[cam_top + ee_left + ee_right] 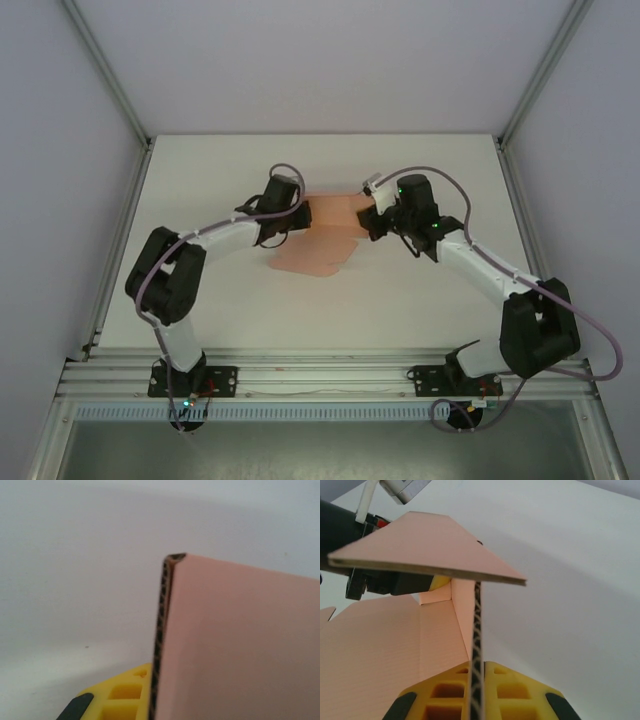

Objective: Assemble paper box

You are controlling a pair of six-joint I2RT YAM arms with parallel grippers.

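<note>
Paper box (pixel 322 240): not yet a box. Salmon-pink corrugated card, partly flat on the table and partly folded up, lying mid-table between the two arms and well out from their bases.

Near edge: aluminium rail (pixel 320 378) carries both arm bases.

Right pincer (pixel 477 692): yellow fingers together on the edge of an upright panel, with the card clamped between them. The right wrist view shows this wall standing square to the flat sheet, and a loose flap (pixel 430 547) slants across above it.

Left pincer (pixel 303 214): clamped on the opposite end of the card. The left wrist view shows a raised panel's corrugated edge touching one yellow finger (pixel 131 680).

Step, as judged: early folding. Walls are going up at the far end while the near flaps lie flat.

Next move, as judged: one arm holds its wall steady while the other turns its panel inward along the crease. The card is thin and could buckle if the arms pull against each other.

Surface: table (pixel 430 300), white and matte.

Room: pale walls (pixel 300 60) on three sides, with metal posts (pixel 540 70) running up from the far corners.
</note>
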